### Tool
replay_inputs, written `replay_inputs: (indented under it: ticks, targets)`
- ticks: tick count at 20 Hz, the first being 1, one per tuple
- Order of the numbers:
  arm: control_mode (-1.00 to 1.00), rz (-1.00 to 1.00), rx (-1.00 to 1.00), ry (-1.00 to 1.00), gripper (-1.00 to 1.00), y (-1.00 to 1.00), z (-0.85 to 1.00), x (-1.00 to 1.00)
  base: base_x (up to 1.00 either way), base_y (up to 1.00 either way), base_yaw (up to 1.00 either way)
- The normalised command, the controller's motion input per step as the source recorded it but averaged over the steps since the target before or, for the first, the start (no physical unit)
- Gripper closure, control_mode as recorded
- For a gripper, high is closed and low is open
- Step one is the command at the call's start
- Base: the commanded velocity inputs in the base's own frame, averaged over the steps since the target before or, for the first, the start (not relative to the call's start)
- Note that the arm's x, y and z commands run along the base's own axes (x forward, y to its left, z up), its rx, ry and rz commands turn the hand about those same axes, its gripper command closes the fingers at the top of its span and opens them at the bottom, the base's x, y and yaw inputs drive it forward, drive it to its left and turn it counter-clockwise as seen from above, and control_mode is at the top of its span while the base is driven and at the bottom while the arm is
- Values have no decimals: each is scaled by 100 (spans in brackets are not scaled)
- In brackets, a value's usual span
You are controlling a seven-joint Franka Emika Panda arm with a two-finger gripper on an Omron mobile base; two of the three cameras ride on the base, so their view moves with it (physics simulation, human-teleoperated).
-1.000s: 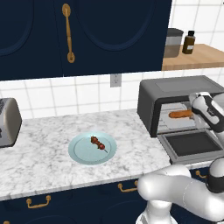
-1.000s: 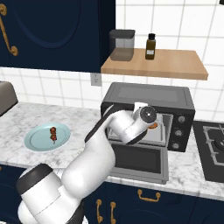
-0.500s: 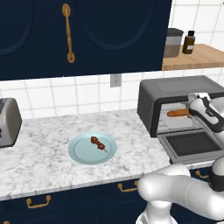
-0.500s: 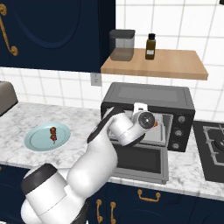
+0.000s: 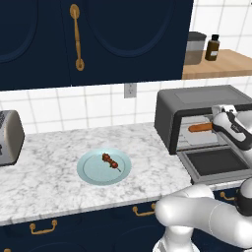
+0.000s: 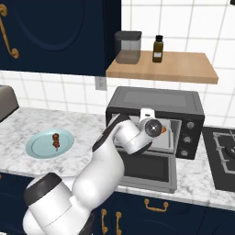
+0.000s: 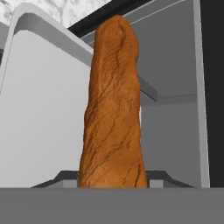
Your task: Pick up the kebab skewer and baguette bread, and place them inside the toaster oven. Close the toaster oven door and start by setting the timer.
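Note:
The baguette bread (image 5: pixel 199 128) (image 7: pixel 113 109), a long orange-brown loaf, lies level inside the open toaster oven (image 5: pixel 197 98) (image 6: pixel 156 98) just above its grey tray (image 7: pixel 43 109). My gripper (image 5: pixel 215 126) is at the oven mouth, shut on the loaf's middle; the fingertips are hidden. The toaster oven door (image 5: pixel 216 162) (image 6: pixel 147 167) hangs folded down flat below my hand. The kebab skewer (image 5: pixel 110 161) (image 6: pixel 56 139) lies on a pale blue plate (image 5: pixel 93 170) (image 6: pixel 41 147) on the marble counter, well left of the oven.
A silver toaster (image 5: pixel 7 138) stands at the counter's left end. A wooden shelf (image 6: pixel 183 66) above the oven carries a jar (image 6: pixel 127 46) and a brown bottle (image 6: pixel 158 48). A stove top (image 6: pixel 225 156) lies right of the oven. Dark cabinets hang overhead.
My hand with the baguette has crept slightly further left into the oven. The skewer, plate and door have not moved.

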Motion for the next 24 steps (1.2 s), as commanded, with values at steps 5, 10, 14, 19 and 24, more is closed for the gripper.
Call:
replay_inputs:
  ticks: [5,10,14,19,24]
  targets:
    - [-100,0,0,0,100,-12,-9,-23,0,0,0]
    - [-100,0,0,0,100,-7,0,-9,0,0,0]
    - [-100,0,0,0,100,0,-8,4,0,0,0]
    - [-100,0,0,0,100,0,-7,17,0,0,0]
    - [-100,0,0,0,100,0,-11,27,0,0,0]
